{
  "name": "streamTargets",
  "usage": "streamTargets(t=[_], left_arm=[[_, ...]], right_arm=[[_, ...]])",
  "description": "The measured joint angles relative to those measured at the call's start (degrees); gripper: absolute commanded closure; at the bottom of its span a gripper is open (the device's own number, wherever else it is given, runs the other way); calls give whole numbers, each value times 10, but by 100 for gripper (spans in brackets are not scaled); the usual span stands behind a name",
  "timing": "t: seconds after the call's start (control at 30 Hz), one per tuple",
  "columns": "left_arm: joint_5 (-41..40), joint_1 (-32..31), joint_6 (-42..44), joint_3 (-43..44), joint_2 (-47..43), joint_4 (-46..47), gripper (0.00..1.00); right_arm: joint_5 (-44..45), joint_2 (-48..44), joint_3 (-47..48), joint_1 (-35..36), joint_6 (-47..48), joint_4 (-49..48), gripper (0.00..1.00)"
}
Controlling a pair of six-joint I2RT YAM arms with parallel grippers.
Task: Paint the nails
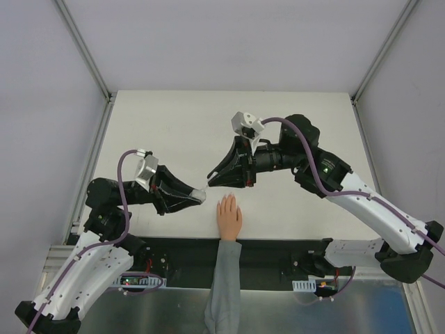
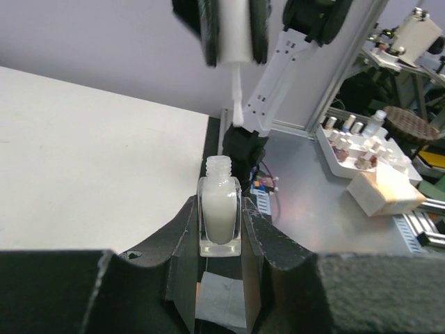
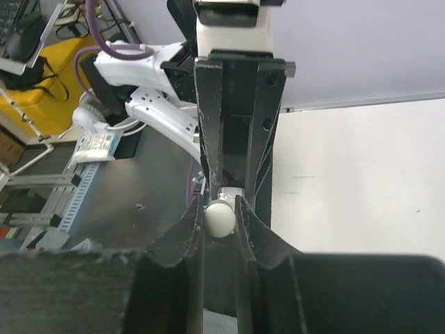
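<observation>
Left gripper [image 1: 197, 197] clamped on open bottle [image 2: 220, 217], upright. Nails [image 1: 227, 199] just right of it, on tips of mannequin hand [image 1: 229, 218]. Right gripper [image 1: 213, 175] pinches cap [image 3: 220, 217], brush [image 2: 236, 104] over bottle neck. Risks: brush misses neck, drips on table [image 1: 174, 125]; overloaded brush floods tiny nails. Hand's long axis runs near-far, fingers pointing away from arm bases.

We see a white table [image 1: 174, 132] filling the middle of the top view, bare over most of its surface. A peach mannequin hand [image 1: 229, 217] lies flat at its lower edge, just right of centre, its fingers [image 1: 227, 200] pointing toward the top of the frame. Its grey sleeve [image 1: 224, 285] trails down off the table, across the black strip [image 1: 278, 254] below it.
</observation>
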State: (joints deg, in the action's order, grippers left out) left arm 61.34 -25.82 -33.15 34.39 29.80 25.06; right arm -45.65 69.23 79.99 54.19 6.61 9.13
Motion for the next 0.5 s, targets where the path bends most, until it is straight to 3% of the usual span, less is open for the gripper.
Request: streamTargets(t=[0.3, 0.5], left_arm=[[-101, 0, 93, 16, -24, -106, 100], [-227, 0, 148, 24, -26, -144, 100]], right_arm=[[96, -44, -12, -30, -30, 10, 100], [199, -35, -31, -84, -28, 78, 100]])
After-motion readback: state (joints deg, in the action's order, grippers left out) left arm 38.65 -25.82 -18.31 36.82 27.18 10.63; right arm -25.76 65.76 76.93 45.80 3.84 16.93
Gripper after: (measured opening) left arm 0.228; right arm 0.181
